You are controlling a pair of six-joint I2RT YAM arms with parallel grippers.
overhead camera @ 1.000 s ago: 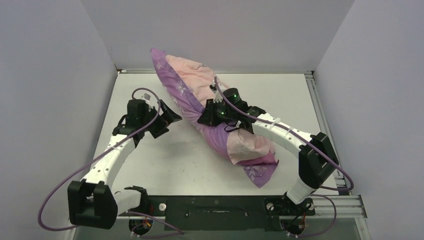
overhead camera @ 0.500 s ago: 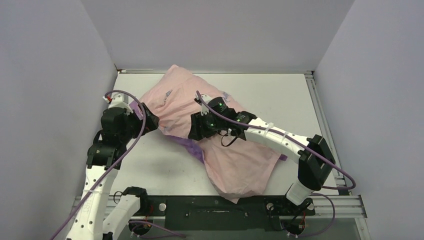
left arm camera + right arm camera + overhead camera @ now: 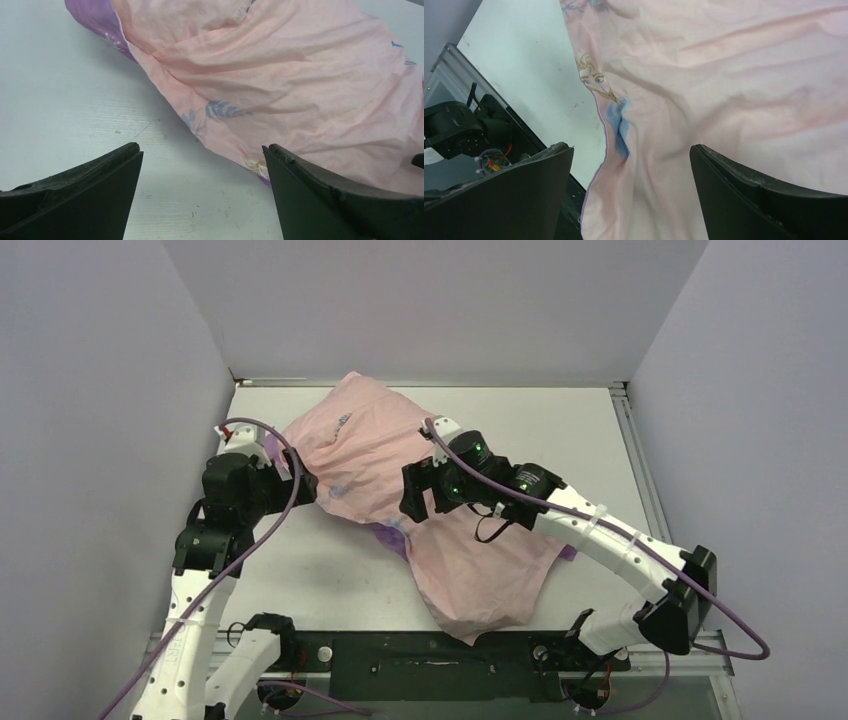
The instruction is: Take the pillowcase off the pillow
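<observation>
White table (image 3: 330,575), seen from above. At left, the left hand (image 3: 303,486) hangs high at the left edge of the pillowcase (image 3: 480,560), spread open, gripping nothing. The pillowcase lies diagonally across the middle, pale pink face up, a purple strip peeking beneath. Right of centre, the right hand (image 3: 415,496) hangs over it, spread open, empty.

White links (image 3: 610,538), black joints (image 3: 680,602) and purple cables (image 3: 255,421); the left pincer's (image 3: 200,146) fingers (image 3: 85,195) are black wedges.
</observation>
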